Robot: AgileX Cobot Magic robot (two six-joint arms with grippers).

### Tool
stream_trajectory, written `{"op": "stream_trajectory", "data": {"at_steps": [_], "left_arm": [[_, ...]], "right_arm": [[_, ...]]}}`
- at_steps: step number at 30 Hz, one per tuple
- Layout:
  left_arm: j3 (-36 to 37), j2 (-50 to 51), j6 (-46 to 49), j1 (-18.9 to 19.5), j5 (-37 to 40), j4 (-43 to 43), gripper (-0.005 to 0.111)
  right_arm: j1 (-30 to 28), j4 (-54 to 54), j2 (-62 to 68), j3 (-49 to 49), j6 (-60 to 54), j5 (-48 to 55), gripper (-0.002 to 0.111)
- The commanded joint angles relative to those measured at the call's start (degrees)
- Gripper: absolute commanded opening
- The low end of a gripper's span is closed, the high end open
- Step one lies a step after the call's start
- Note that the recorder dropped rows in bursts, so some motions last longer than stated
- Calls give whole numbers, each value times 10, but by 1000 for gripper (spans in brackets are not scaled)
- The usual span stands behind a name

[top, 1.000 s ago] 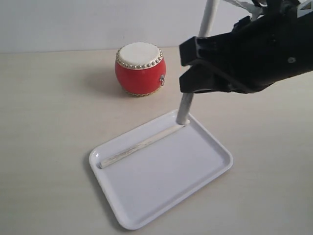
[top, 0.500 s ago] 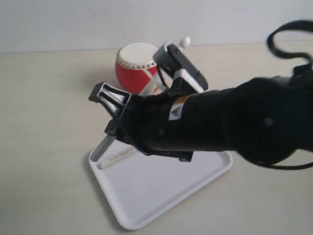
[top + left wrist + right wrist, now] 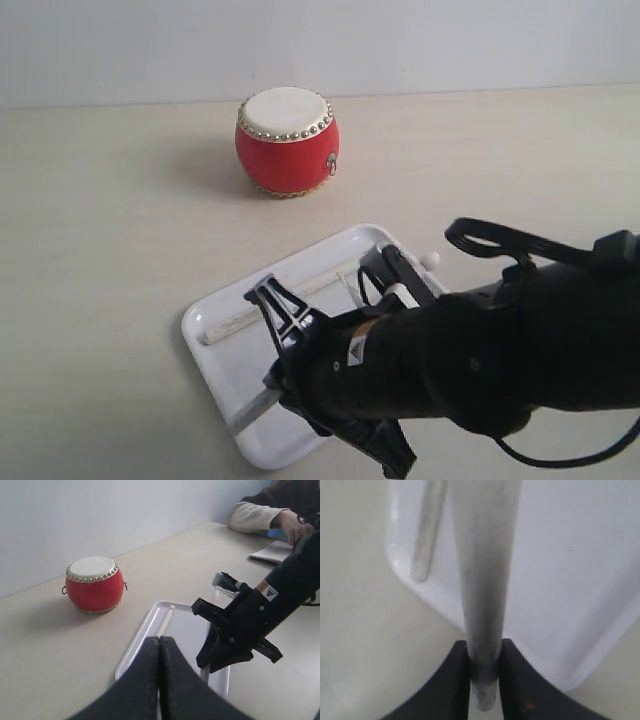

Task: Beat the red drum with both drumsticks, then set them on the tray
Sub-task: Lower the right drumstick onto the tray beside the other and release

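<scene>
A pale beige tabletop runs back to a plain light wall. At the near right the bulky black right arm (image 3: pixel 480 360) covers the near right half of the tray (image 3: pixel 222 362). It also hides most of the drumstick it carries. The right gripper (image 3: pixel 484 665) pinches that held drumstick (image 3: pixel 482 580) close to its butt end, one finger on each side. The stick lies low over the tray on a slant, its bead tip pointing far right and its butt near left. The left gripper (image 3: pixel 160 642) shows only in its own wrist view, with its fingers pressed together on nothing. The second drumstick (image 3: pixel 235 322) lies in the tray along the far left rim, partly crossed by the right gripper. Beyond the tray the red drum (image 3: pixel 287 150) stands upright, skin up, well apart from it.
</scene>
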Motion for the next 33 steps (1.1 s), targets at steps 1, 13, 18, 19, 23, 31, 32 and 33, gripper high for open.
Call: {"op": "stream_trajectory", "data": {"at_steps": [1,13,18,19,23,31,32,33], "left_arm": [[2,-1,-1,-4,-8,2,0],[2,-1,-1,-4,-8,2,0],[2,-1,-1,-4,-8,2,0],[2,-1,-1,-4,-8,2,0],[2,-1,-1,-4,-8,2,0],[2,-1,-1,-4,-8,2,0],[2,-1,-1,-4,-8,2,0],[2,-1,-1,-4,-8,2,0]], "right_arm": [[1,39,0,40,40,-68,0],[-1,49,33,40,5,-90,0],[-1,48,33,40,5,-95,6],[-1,48,33,40,5,-98,9],[-1,48,33,40,5,-113,18],[-1,48,33,40,5,-113,38],[-1,48,33,40,5,-115,41],[-1,46,33,40,5,-115,43]]}}
